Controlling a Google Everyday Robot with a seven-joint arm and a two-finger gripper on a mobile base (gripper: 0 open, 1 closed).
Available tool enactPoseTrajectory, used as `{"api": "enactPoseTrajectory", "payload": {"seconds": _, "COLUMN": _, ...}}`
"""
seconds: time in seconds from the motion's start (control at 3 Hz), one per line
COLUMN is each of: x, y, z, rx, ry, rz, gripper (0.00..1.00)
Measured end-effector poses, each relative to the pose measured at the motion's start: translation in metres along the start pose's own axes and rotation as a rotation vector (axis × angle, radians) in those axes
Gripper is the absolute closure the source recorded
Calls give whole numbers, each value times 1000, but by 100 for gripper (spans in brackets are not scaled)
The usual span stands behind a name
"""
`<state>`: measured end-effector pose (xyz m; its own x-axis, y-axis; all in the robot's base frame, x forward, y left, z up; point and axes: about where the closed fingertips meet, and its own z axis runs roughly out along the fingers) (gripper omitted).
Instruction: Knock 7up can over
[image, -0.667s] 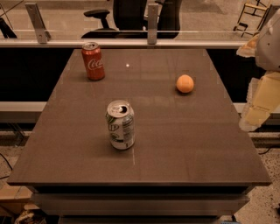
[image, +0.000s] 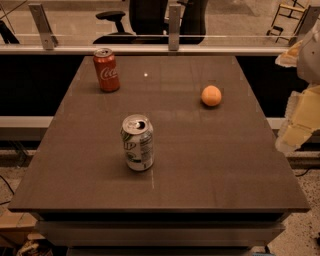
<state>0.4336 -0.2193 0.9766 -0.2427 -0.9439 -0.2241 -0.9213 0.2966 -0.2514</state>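
The 7up can (image: 137, 143) stands upright near the middle-front of the dark table (image: 200, 170). It is silver-white with green lettering and an opened silver top. My gripper (image: 299, 120) shows as pale, cream-coloured parts at the right edge of the camera view, beyond the table's right side and well clear of the can. Nothing is held in it that I can see.
A red Coca-Cola can (image: 106, 69) stands upright at the table's back left. An orange ball (image: 211, 95) lies at the back right. A rail with metal posts (image: 173, 22) and an office chair (image: 150, 15) are behind the table.
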Motion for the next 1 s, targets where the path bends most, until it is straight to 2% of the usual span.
{"api": "enactPoseTrajectory", "payload": {"seconds": 0.33, "x": 2, "y": 6, "z": -4, "rx": 18, "ry": -72, "rz": 22, "gripper": 0}}
{"api": "enactPoseTrajectory", "payload": {"seconds": 0.67, "x": -5, "y": 11, "z": -5, "rx": 20, "ry": -194, "rz": 21, "gripper": 0}}
{"api": "enactPoseTrajectory", "payload": {"seconds": 1.0, "x": -16, "y": 13, "z": -5, "rx": -4, "ry": -334, "rz": -6, "gripper": 0}}
